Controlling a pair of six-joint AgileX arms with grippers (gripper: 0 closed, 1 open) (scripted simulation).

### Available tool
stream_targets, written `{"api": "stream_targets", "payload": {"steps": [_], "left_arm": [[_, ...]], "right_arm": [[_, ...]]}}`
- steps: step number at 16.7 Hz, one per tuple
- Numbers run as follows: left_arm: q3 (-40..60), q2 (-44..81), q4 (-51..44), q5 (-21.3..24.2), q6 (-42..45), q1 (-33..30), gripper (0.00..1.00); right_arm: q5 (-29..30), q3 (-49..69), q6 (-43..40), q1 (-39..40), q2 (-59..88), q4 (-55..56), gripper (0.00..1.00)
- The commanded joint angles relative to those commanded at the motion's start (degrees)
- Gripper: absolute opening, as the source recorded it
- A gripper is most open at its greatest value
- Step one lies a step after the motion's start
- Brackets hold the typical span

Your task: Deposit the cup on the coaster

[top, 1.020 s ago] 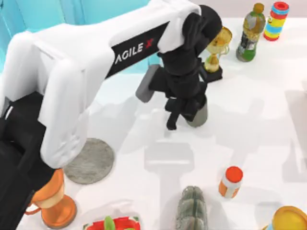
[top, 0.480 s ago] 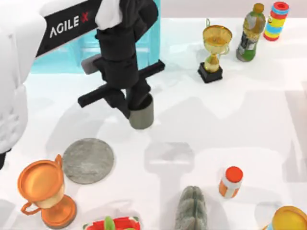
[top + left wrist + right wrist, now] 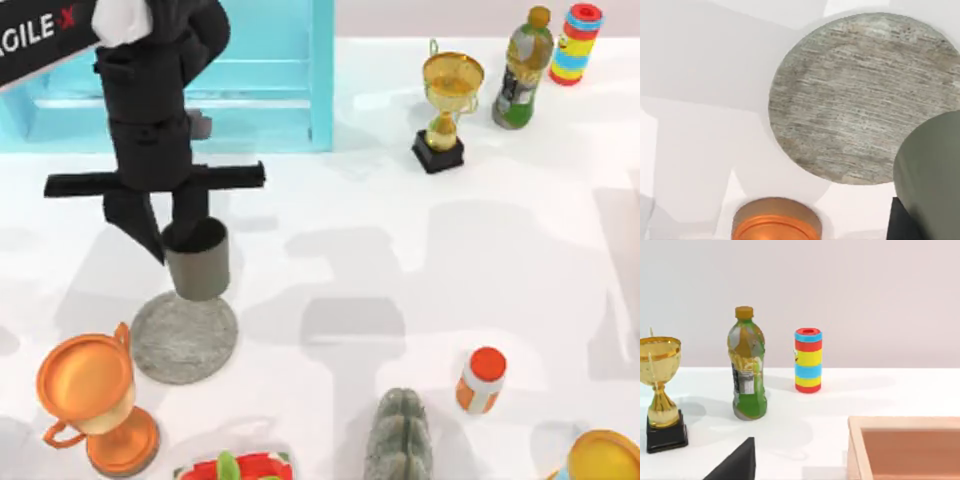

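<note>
The dark grey-olive cup point(image 3: 198, 262) hangs in my left gripper point(image 3: 178, 232), which is shut on its rim with one finger inside and one outside. From above, the cup's lower end overlaps the far edge of the round grey speckled coaster point(image 3: 185, 338) at the table's left front. The left wrist view has the coaster point(image 3: 865, 100) below, the cup's wall point(image 3: 935, 175) over its edge, and a black finger point(image 3: 904, 222) beside the cup. A black piece of my right gripper point(image 3: 735, 466) shows in the right wrist view.
An orange two-handled trophy point(image 3: 92, 398) stands close to the coaster's front left. A cyan crate point(image 3: 270, 80) sits behind. A gold trophy point(image 3: 448, 100), bottle point(image 3: 522, 68) and striped can point(image 3: 577, 44) stand back right. A small orange-capped bottle point(image 3: 482, 380) and grey-green object point(image 3: 400, 438) lie in front.
My left arm carried the cup from the table's middle to the left and forward, until it hangs over the coaster's far edge. Nothing else has moved.
</note>
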Motion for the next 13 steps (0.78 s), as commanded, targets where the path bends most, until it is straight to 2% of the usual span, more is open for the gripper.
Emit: {"api": "stream_targets", "payload": {"steps": [4,13], "left_arm": [[-2.5,-2.0,-1.4,-0.7,7.7,1.8,0.0],[-4.3,-1.7,0.6,-0.7,8.1,1.4,0.0]], "right_arm": [[0.0,0.0,0.0,0.0,0.0,0.0,1.0],[0.0,0.0,0.0,0.0,0.0,0.0,1.0]]}}
